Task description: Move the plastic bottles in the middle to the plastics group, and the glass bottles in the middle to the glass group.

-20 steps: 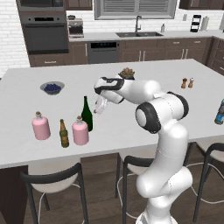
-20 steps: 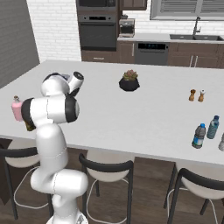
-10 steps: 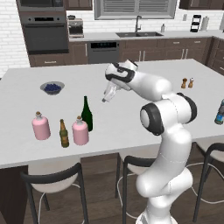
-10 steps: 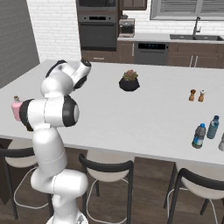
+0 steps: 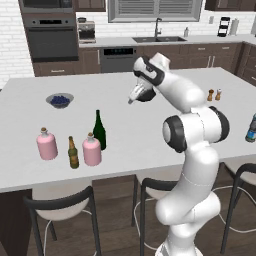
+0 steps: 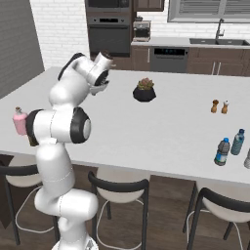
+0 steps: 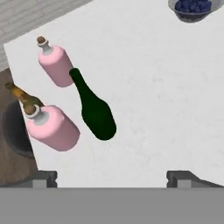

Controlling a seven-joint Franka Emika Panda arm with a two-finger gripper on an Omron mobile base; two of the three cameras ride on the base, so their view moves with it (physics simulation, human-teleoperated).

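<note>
Bottles of glass stand together near the left end of the white surface point(image 5: 150, 125): a tall slim dark green wine bottle point(image 5: 99, 131), a squat round pink flask with a pale stopper point(image 5: 92, 149) just in front of it and touching or nearly so, a small brown beer bottle with a yellowish label point(image 5: 73, 153) just left of that flask, and a second pink flask point(image 5: 46, 144) further left. From the hand camera the green bottle point(image 7: 93, 107) shows a long narrow neck and a broad dark body, set to the right of the two pink flasks point(image 7: 51, 124). Two small clear bluish plastic bottles with blue labels point(image 6: 222, 152) stand close together near the right end, well apart from the glass. A small bowl of dark blue berries point(image 5: 59, 100) sits far left.

The hand point(image 5: 131, 99) hangs above the middle of the surface, its fingers spread wide and holding nothing. Compared with a second ago, it has lifted away from the green bottle and swung toward the far side, and the arm now reaches higher.
</note>
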